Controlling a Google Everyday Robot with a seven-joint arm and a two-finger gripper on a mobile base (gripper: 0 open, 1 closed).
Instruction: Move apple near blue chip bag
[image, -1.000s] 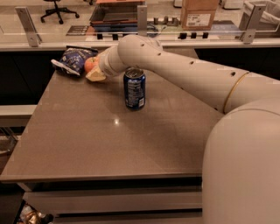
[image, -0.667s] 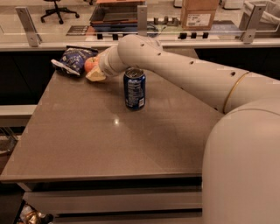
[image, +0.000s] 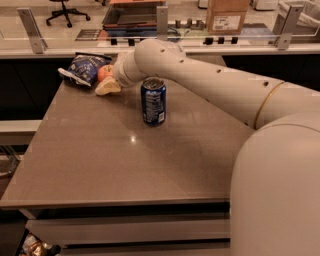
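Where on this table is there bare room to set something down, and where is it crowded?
Bare: the wide tabletop in front of the soda can, down to the near edge, and the strip left of the can. Crowded: the far left corner, where the blue chip bag, apple and pincer bunch together.

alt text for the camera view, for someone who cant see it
The robot arm reaches across a brown table to its far left corner, where the gripper sits at the apple, right beside the blue chip bag. A blue soda can stands upright near the middle.
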